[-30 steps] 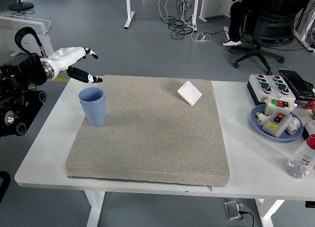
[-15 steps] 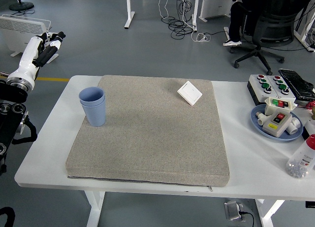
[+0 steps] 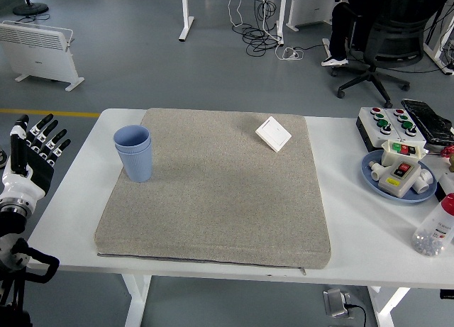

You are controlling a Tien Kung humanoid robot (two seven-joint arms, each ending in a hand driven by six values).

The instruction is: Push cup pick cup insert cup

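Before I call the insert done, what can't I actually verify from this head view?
- Blue cups: nested upright on the grey mat; the inner cup's depth is hidden by the outer wall.
- Left hand: open, at the left edge off the table; its arm is cut off.
- Right hand: out of frame.
- Clear bottle: cut off by the right edge.
- Button box: labels too small.

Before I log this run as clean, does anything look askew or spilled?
Nothing spilled. The blue cups stand nested and upright on the grey mat. Only the white switch plate lies at an angle to the mat's edges. The left hand is off the table, fingers spread.
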